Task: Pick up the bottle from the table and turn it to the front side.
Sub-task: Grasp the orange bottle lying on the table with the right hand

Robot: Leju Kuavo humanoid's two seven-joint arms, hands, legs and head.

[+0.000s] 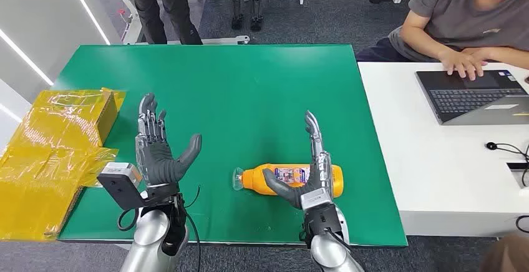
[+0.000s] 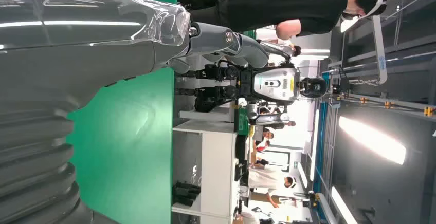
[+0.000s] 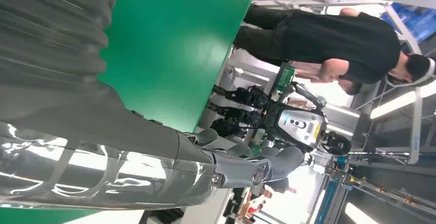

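My right hand hovers spread and empty over the orange bottle lying sideways on the green table, well above it. I should close around mid-body. Left hand is open, idle.

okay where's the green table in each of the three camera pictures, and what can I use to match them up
Head view: the green table fills the centre, with the orange bottle lying near its front edge.
Left wrist view: the table is the green band beside the left hand.
Right wrist view: the table is the green area beyond the right hand.
Shared landmark: the person in black standing past the table.
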